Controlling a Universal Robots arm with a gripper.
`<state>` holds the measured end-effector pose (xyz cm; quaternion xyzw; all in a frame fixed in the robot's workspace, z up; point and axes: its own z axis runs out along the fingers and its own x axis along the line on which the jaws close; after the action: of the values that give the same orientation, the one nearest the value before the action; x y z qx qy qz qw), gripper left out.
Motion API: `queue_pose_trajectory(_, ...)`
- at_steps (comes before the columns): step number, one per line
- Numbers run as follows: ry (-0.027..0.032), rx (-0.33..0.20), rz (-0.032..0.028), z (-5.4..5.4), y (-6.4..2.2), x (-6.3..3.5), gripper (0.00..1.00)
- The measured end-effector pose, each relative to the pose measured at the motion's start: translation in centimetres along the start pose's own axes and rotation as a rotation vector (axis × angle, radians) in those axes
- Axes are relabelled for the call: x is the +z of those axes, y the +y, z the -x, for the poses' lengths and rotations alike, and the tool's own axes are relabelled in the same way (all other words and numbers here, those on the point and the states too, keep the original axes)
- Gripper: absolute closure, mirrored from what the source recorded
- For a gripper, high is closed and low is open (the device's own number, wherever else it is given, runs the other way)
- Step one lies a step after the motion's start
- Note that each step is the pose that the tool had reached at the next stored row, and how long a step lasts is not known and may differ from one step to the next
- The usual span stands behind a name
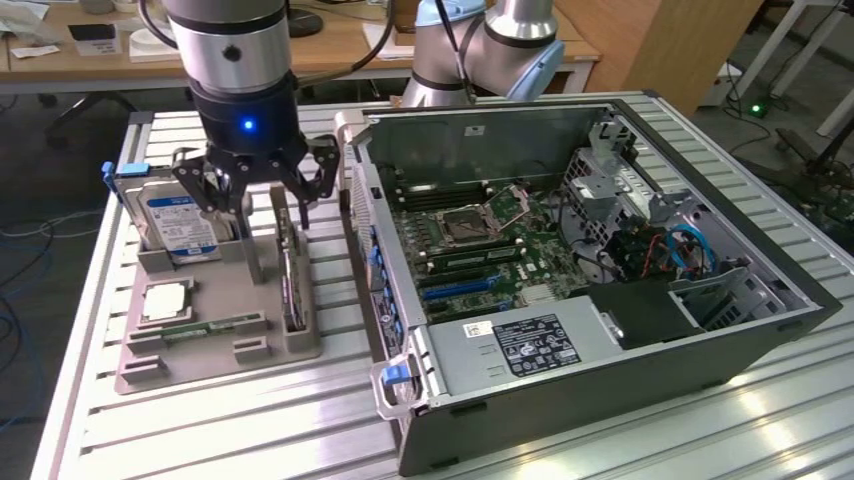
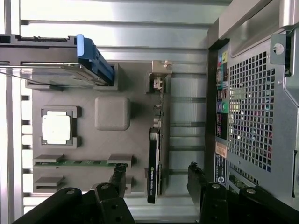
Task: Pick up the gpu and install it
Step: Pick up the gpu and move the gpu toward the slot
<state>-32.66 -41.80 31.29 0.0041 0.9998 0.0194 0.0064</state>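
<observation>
- The gripper [image 1: 263,203] hangs over the gray tray [image 1: 248,292], on the tray's side that is nearest to the computer case [image 1: 747,330].
- Its jaws stand wide apart and they hold nothing.
- The gpu [image 1: 291,272] stands on its long edge in a slot of the tray, along that same side, just under the gripper.
- In the wrist view the gripper [image 2: 156,176] has one finger on each side of the gpu [image 2: 156,144], with a gap to the card on both sides.
- The silver bracket of the card is at the end far from the fingers.
- The hard drive [image 1: 180,225] stands upright at the opposite side of the tray.
</observation>
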Motion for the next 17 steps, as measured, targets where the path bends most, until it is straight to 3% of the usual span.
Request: queue_pose_trajectory(17, 0.0000, 0.000, 0.0000, 0.00, -0.07, 0.54, 0.35)
